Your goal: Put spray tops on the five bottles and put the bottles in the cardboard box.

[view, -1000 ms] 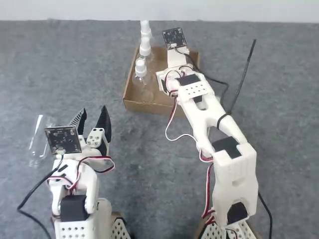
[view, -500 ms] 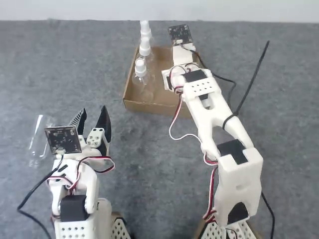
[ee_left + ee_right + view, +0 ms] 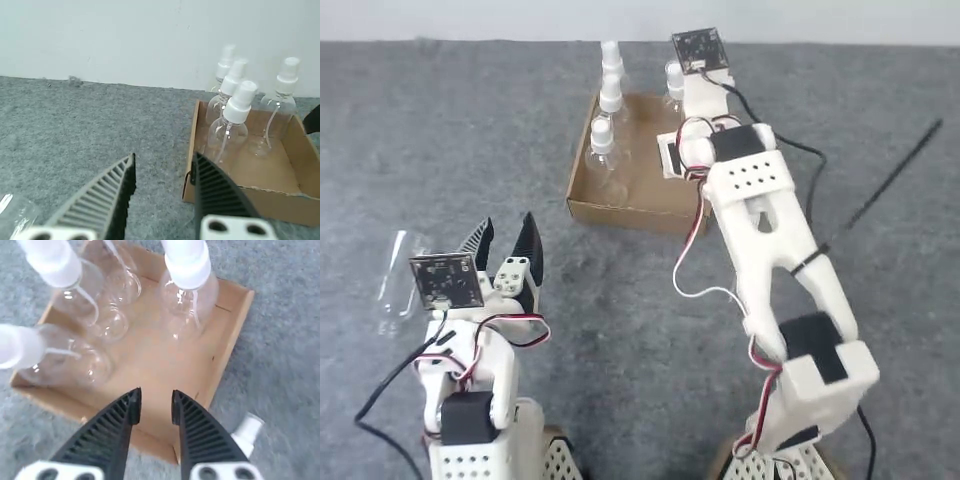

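Soft, even light lies bright across the whole grey counter (image 3: 450,130), and shadows are faint. A thin darker band runs along the foot of the cardboard box (image 3: 620,213) on its near wall. In the right wrist view the clear bottles (image 3: 189,305) carry small pale glints and cast only weak shadows on the box floor. In the left wrist view the white spray tops (image 3: 290,70) nearly merge with the bright wall (image 3: 125,40) behind.

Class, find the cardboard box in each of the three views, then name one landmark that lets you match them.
High view: the box sits in the upper middle of the picture.
Left wrist view: the box is ahead of the left gripper, off to one side.
Right wrist view: the box is directly below the right gripper.
Landmark: the bottle standing apart from the row of three.
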Controlling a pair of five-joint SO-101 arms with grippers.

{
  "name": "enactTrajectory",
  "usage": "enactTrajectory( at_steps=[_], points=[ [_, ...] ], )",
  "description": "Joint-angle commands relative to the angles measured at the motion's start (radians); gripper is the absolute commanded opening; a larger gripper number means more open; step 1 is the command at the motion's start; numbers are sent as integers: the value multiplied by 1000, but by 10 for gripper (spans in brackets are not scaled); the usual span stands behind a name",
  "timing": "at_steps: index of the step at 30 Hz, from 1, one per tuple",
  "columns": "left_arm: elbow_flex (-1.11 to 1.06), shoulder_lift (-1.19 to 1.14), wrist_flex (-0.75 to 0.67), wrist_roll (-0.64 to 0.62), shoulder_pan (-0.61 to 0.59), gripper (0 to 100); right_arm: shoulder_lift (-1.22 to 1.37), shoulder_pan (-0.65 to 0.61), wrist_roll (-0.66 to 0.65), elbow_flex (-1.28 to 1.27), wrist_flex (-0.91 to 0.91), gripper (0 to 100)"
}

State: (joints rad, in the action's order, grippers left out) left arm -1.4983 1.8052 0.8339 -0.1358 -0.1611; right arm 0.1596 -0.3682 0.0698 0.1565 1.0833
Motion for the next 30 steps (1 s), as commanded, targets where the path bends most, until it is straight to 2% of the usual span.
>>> enactTrajectory(
  at_steps=[1,4,8,10,15,22,30],
  points=[
    [16,15,-23,9,-3,170,-119,-19,-12,60,68,72],
    [42,15,-8,11,-5,170,-150,-73,-12,60,127,70],
    [148,15,107,23,-14,171,-180,-140,-11,60,180,70],
    [213,14,155,66,-58,171,-183,-160,-9,60,193,70],
    [282,12,230,127,-166,171,-151,-166,-11,55,176,70],
    [308,9,255,209,-344,167,-111,-168,-11,52,159,70],
    [377,8,368,272,-364,166,-105,-168,-11,52,159,70]
  ],
)
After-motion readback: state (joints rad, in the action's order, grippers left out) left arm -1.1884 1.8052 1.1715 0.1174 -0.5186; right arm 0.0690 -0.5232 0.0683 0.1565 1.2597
